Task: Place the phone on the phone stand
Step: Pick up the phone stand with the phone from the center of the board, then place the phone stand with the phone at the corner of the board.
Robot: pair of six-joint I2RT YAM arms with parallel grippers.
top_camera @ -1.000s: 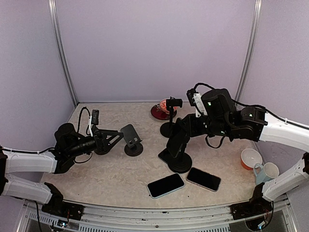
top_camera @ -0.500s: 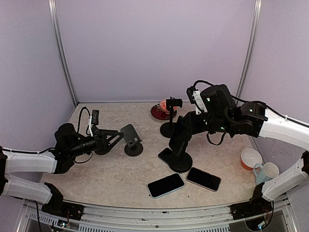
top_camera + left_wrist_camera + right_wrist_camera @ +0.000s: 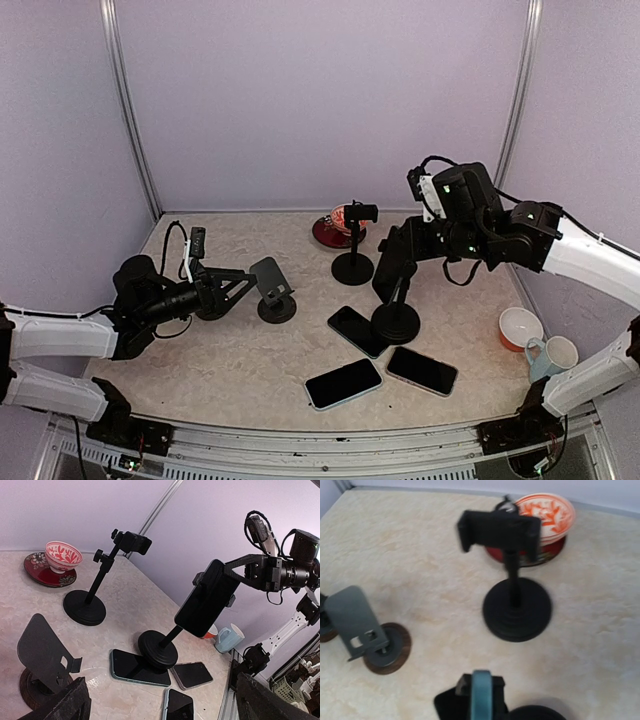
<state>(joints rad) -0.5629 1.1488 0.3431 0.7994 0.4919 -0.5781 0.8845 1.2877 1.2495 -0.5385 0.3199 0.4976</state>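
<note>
The table point(image 3: 230, 350) shows whole only from above, with the right arm point(image 3: 560, 250) reaching in over it. From there the phone stand point(image 3: 396, 322) sits right of centre, the phone point(image 3: 392, 268) a dark slab tilted on its post, with the right claw point(image 3: 413, 243) at its top. The left wrist view is plainer: the phone point(image 3: 207, 597) sits in the stand's clamp, screen dark, and the right claw point(image 3: 227, 571) is closed on its upper edge. The right wrist view gives of the phone point(image 3: 481, 695) only a pale blue edge at the bottom of frame, beyond it a second stand point(image 3: 515, 605), blurred. The left claw point(image 3: 238, 285) gapes wide, gripping nothing, near a low stand point(image 3: 272, 290). Three spare phones lie flat, one point(image 3: 357, 330) just beside the stand's base. A mug point(image 3: 553, 355) stands at the right edge.
</note>
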